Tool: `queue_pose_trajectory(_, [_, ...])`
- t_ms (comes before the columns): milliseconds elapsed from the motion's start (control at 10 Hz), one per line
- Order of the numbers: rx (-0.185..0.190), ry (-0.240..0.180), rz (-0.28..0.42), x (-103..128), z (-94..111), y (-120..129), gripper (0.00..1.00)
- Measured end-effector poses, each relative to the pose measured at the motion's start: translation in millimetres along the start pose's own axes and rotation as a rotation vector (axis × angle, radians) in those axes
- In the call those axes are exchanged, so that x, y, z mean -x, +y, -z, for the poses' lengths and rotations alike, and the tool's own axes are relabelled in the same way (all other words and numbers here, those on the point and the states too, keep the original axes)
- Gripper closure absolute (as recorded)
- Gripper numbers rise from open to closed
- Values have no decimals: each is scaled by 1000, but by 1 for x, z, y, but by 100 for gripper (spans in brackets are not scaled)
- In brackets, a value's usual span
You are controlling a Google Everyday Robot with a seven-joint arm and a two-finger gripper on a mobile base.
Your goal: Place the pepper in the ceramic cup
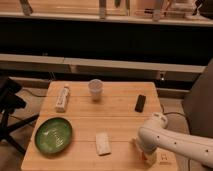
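Observation:
The ceramic cup (95,90) is pale grey-white and stands upright at the back middle of the wooden table (120,120). My white arm reaches in from the right, and my gripper (144,151) points down at the table's front right, far from the cup. A small orange-red bit, apparently the pepper (145,157), shows just under the gripper's end. Most of it is hidden by the arm.
A white labelled bottle (62,97) lies at the back left. A green plate (53,135) sits at the front left. A white flat object (103,143) lies at the front middle. A black rectangular block (141,103) lies at the back right. A dark chair (10,100) stands left of the table.

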Motion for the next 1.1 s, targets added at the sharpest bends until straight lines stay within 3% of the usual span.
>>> queue_pose_trajectory(600, [6, -8, 11, 3, -2, -1, 32])
queue_pose_trajectory(1100, [1, -13, 17, 5, -2, -1, 82])
